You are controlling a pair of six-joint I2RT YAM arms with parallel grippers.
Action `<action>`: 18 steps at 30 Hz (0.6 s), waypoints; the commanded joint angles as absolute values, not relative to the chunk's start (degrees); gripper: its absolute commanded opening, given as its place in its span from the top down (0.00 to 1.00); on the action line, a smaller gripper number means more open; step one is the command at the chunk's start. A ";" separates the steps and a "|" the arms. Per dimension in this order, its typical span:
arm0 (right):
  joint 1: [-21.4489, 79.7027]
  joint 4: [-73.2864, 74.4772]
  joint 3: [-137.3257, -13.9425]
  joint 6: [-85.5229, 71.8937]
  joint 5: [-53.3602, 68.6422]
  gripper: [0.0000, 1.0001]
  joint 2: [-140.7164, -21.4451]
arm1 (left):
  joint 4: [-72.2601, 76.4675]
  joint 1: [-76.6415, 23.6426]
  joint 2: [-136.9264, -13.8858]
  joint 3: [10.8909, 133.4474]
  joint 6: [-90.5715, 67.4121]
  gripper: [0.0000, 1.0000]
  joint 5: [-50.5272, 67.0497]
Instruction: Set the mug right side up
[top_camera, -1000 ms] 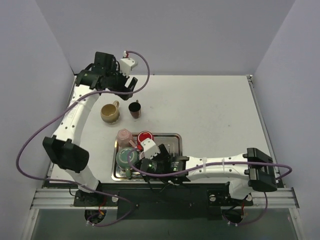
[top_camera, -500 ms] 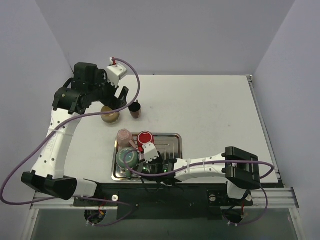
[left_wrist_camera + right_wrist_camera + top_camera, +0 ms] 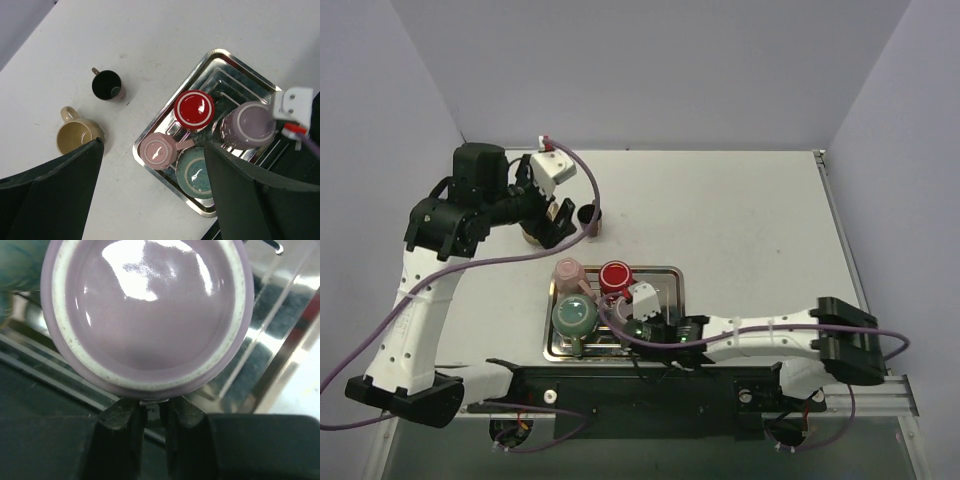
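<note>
Several mugs stand upside down in a steel tray (image 3: 172, 102): a purple mug (image 3: 248, 125), a red one (image 3: 194, 109), a pink one (image 3: 156, 151) and a teal one (image 3: 197, 173). My right gripper (image 3: 156, 410) is low at the tray's near side, its fingers shut on a pale sliver of handle just under the purple mug (image 3: 145, 310), whose base fills the right wrist view. From above, the right wrist (image 3: 638, 318) covers that mug. My left gripper (image 3: 152, 145) hangs open high over the table, holding nothing.
A black cup (image 3: 107, 85) and a tan mug (image 3: 76, 137) stand upright on the white table behind the tray, toward its back left. In the top view the left gripper (image 3: 552, 215) hangs over the tan mug, beside the black cup (image 3: 588, 217). Grey walls enclose the table.
The right gripper's fingers have closed at the purple mug's handle. The left arm has swung from the back left corner toward the tan mug, still open.
</note>
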State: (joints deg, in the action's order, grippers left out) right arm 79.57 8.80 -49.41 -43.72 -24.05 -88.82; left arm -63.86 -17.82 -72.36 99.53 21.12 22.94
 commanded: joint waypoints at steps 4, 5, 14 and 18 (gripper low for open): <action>73.59 9.49 -46.32 -44.39 -17.16 1.00 -58.93 | -57.30 -29.07 -65.03 90.17 40.24 0.10 11.19; 72.43 9.49 -46.58 -44.12 -16.44 1.00 -57.06 | -57.04 -29.79 -66.34 90.35 40.86 0.10 4.81; 61.53 13.97 -61.06 -36.75 -7.57 1.00 -48.69 | -7.82 -37.98 -43.88 51.96 102.06 0.07 -1.80; 61.44 13.71 -66.69 -35.60 -4.05 1.00 -50.53 | 14.49 -38.75 -37.01 42.38 103.80 0.06 16.39</action>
